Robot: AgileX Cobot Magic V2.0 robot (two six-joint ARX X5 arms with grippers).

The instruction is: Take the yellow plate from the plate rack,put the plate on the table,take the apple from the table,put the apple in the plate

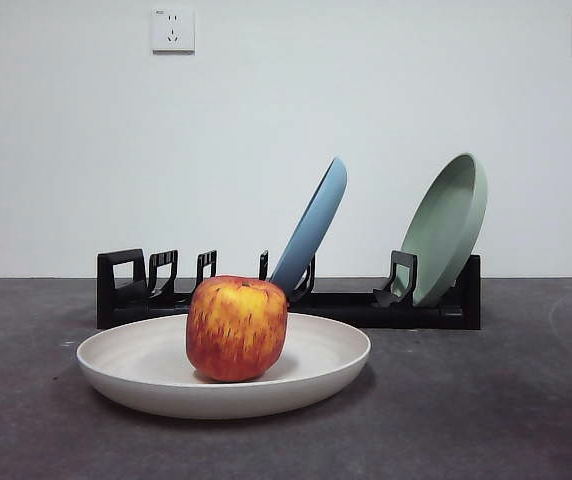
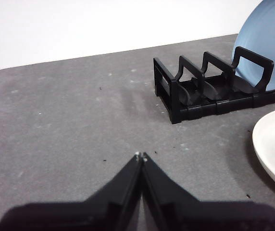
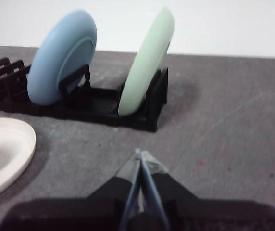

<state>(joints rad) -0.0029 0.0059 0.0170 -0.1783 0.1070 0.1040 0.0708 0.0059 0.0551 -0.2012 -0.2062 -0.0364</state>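
The blocky red-and-yellow apple [image 1: 236, 328] sits inside the wide, shallow cream plate [image 1: 136, 365] lying flat on the dark grey speckled table [image 1: 486, 400] before the long black plastic rack [image 1: 126, 290], so both tools, left [image 2: 141, 156] and right [image 3: 142, 155], rest closed, empty and apart.

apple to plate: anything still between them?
Nothing visible. The apple already sits in the yellow plate on the table, in front of the plate rack. Left gripper and right gripper are shut and hold nothing.
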